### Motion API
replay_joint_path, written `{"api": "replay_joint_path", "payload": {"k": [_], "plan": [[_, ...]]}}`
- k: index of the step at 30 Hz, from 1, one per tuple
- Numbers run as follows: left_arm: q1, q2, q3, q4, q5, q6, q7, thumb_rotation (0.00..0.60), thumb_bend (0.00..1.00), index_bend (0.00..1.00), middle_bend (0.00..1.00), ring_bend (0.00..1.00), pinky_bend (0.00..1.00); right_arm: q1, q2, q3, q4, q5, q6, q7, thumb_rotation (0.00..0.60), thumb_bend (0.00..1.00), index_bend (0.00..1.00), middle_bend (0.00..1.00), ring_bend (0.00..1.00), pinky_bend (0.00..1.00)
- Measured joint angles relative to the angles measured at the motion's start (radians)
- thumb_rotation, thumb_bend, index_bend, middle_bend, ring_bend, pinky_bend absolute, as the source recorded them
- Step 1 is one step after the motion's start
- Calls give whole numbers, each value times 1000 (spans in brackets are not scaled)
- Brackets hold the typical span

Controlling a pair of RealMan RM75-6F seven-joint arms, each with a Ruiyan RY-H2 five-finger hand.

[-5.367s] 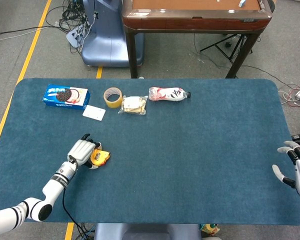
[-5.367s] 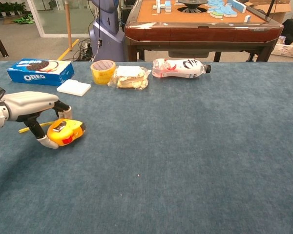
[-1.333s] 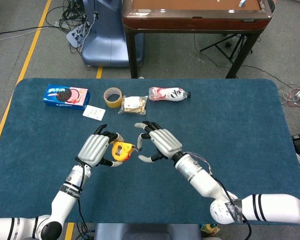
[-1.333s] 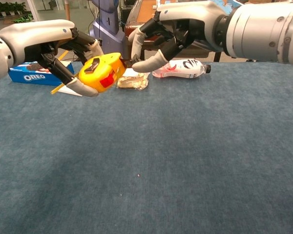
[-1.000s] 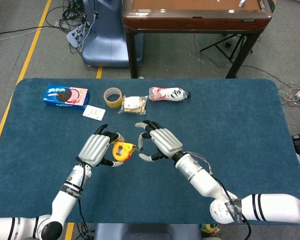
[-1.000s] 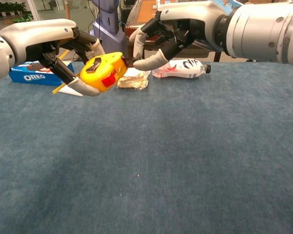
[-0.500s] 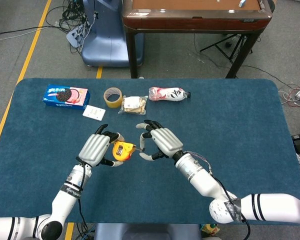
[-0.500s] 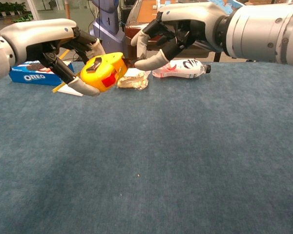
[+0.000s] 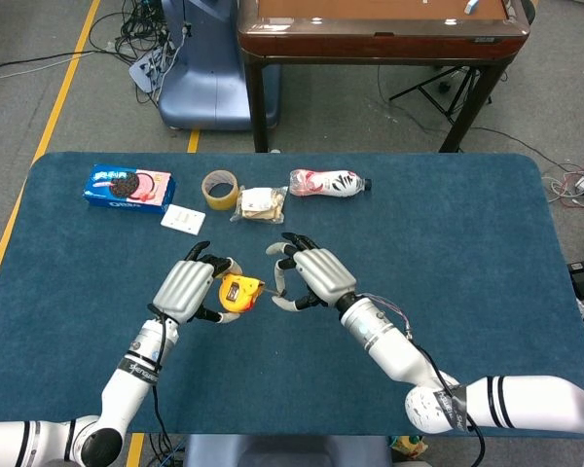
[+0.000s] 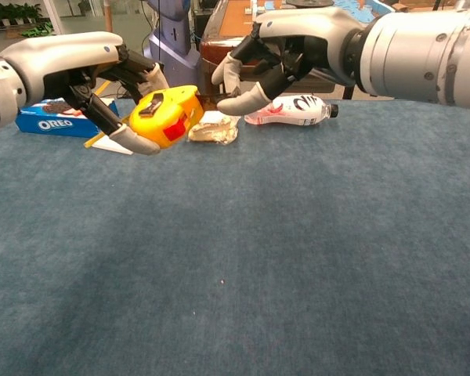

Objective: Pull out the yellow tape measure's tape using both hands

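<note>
From the head view, I see my left hand (image 9: 185,289) gripping the tape measure (image 9: 239,292) above the blue counter (image 9: 448,253), near its middle. My right hand (image 9: 316,277) sits just beside it, its fingers (image 9: 282,277) curled toward the measure's tip; whether they pinch the tape I cannot tell from here. Along the far edge lie a cookie box (image 9: 128,188), a white pad (image 9: 183,220), a tape roll (image 9: 219,189), a wrapped snack (image 9: 259,204) and a bottle (image 9: 329,183).

In the chest view, my left hand (image 10: 70,66) holds the tape measure (image 10: 166,116) lifted clear of the counter (image 10: 298,251), fingers (image 10: 133,141) clenched round its yellow body. My right hand (image 10: 286,47) has thumb and fingertip (image 10: 239,102) closing at the measure's right end, where a short dark tab shows; I cannot tell whether they actually clamp it. The bottle (image 10: 294,110) lies behind.
</note>
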Motion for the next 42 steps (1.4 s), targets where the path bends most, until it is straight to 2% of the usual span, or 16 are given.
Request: {"api": "replay_joint_path", "payload": {"k": [11,19,26,32,37,42], "plan": [[13,19,11,0,17,4,-9,600,112,534,507,304,39,-15,15,-2,-11,-9,18,1,600,552,701,250,0,0],[37,50,36,34,16,-14,-38,600,112,534,508,303,39,-52,78,-11,-45,-39,22,25,600,571,706,255,0,0],[48,91,63,82,40,-99,-105,600,111,534,508,300,37,-104,185,-25,-101,-94,13,68,600,572,706,255,0,0],[55,136,96,151,114,-194,-204,600,112,534,508,296,33,-164,297,-29,-156,-173,-1,151,600,572,706,260,0,0],[66,144,111,212,169,-219,-269,600,111,534,508,295,32,-211,372,-28,-189,-241,-5,220,600,572,706,260,0,0],[76,131,120,261,199,-216,-284,600,112,534,508,295,30,-249,438,-22,-213,-294,-4,278,600,571,706,262,0,0]]}}
